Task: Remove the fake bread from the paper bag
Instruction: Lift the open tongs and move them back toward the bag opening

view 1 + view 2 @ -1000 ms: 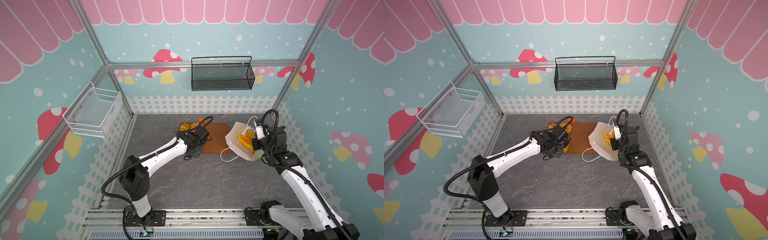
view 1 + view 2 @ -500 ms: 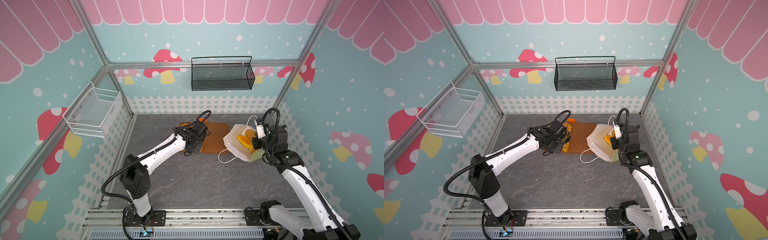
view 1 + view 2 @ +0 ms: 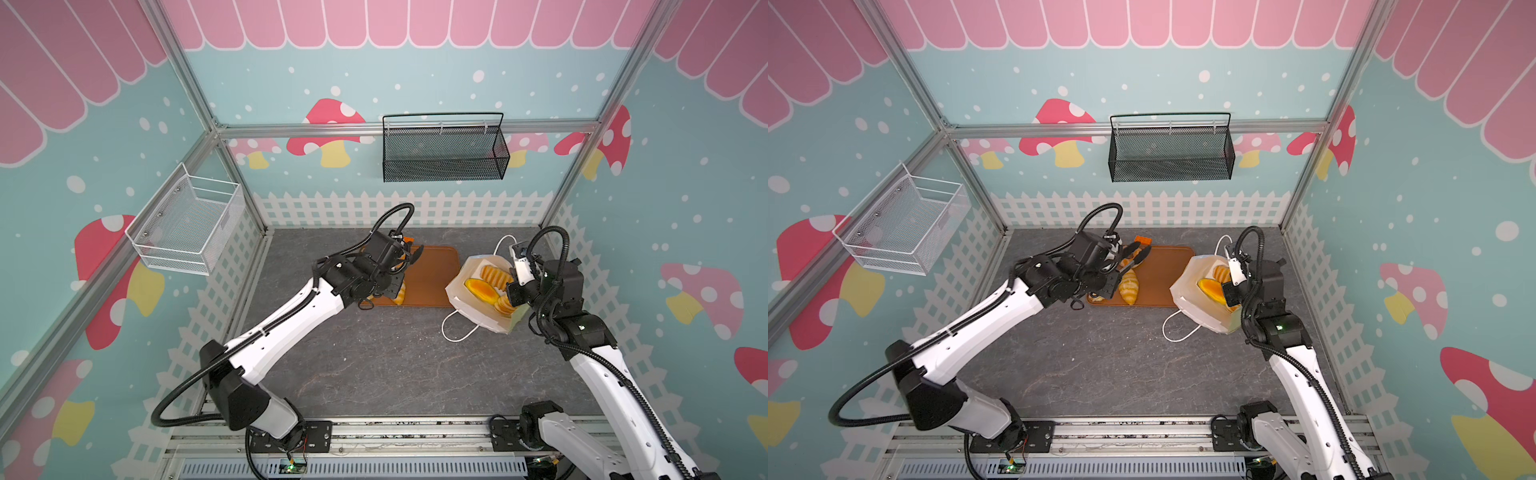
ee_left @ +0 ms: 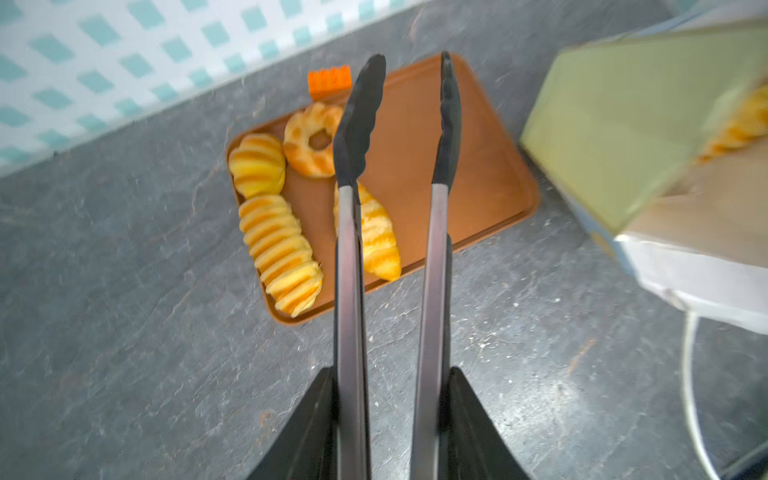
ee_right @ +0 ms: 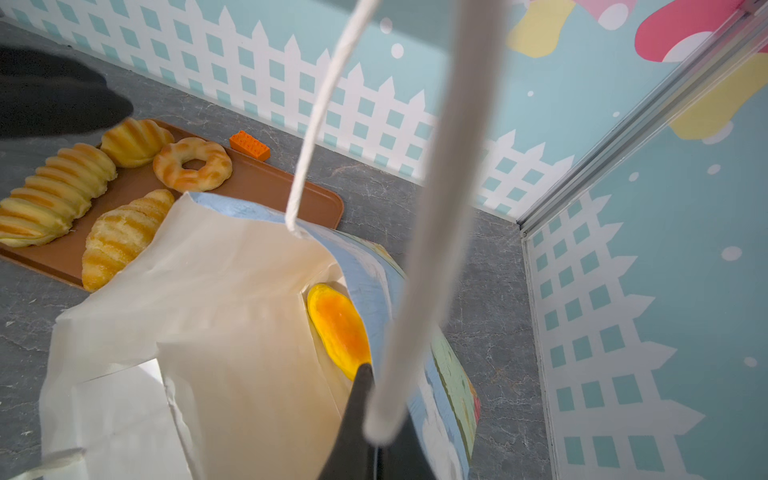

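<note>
Left gripper (image 4: 392, 424) clamps tongs (image 4: 351, 249), now lifted empty; right gripper (image 5: 368, 399) apparently pinches paper bag (image 5: 232, 316); fake bread (image 5: 338, 328) remains ahead.

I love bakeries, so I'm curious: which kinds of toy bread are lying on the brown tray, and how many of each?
Long ridged roll: 1
Round ridged bun: 1
Ring doughnut: 1
Croissant: 1
Total on the tray: 4
</note>
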Robot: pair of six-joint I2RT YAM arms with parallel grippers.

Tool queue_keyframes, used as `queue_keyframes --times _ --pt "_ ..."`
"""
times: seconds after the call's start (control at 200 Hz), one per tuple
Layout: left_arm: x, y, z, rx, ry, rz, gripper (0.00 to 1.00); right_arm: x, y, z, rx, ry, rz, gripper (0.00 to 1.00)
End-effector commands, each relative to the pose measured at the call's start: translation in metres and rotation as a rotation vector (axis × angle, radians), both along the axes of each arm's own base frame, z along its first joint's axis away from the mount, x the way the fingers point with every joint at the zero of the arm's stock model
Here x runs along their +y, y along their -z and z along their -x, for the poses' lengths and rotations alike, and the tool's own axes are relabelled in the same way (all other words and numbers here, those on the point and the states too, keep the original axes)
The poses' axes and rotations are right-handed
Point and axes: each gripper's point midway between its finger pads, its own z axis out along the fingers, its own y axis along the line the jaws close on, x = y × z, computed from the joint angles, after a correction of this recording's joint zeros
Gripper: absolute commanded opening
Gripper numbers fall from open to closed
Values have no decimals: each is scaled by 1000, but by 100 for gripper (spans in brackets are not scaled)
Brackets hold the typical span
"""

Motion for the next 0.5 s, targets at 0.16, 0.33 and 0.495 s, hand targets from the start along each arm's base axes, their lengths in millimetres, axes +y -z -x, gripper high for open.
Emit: queue_keyframes --times 0.16,0.33,0.495 --pt "-85 -24 68 -274 417 16 39 13 -5 -3 -56 -84 7 0" --pt "-108 -22 93 -358 535 -3 39 11 -15 -1 -88 -81 20 0" --pt "-119 2 90 -317 553 -100 38 12 -21 5 -113 -98 25 0"
